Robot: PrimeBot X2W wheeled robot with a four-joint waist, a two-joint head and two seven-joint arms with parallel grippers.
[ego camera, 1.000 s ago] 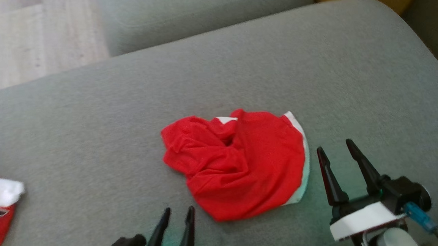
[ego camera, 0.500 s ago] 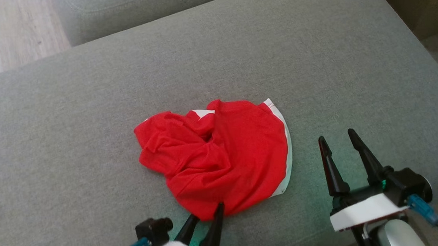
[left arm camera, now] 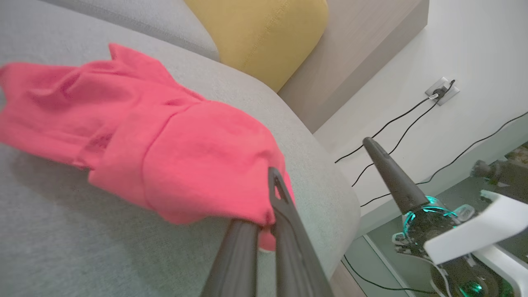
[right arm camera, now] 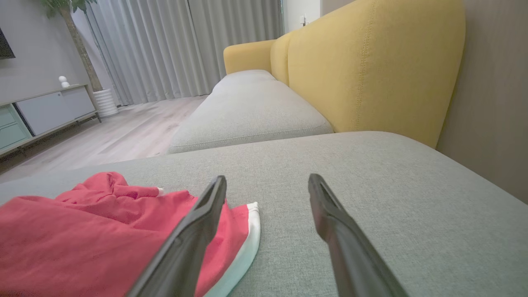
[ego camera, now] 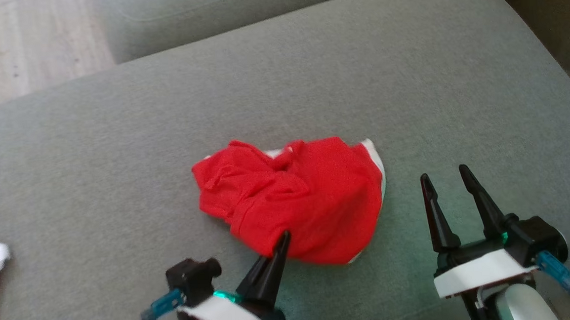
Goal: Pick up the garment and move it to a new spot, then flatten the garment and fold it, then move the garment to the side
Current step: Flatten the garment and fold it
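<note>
Red garment [ego camera: 317, 197] edge pinched in left gripper [ego camera: 282, 239].

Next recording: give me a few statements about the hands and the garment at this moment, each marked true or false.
1. The left hand is shut on the near edge of the red garment. True.
2. The right hand grips the garment too. False: it is open beside the garment, holding nothing.
3. The garment is folded flat. False: it lies crumpled.
4. The garment rests on a grey cushion. True.
</note>
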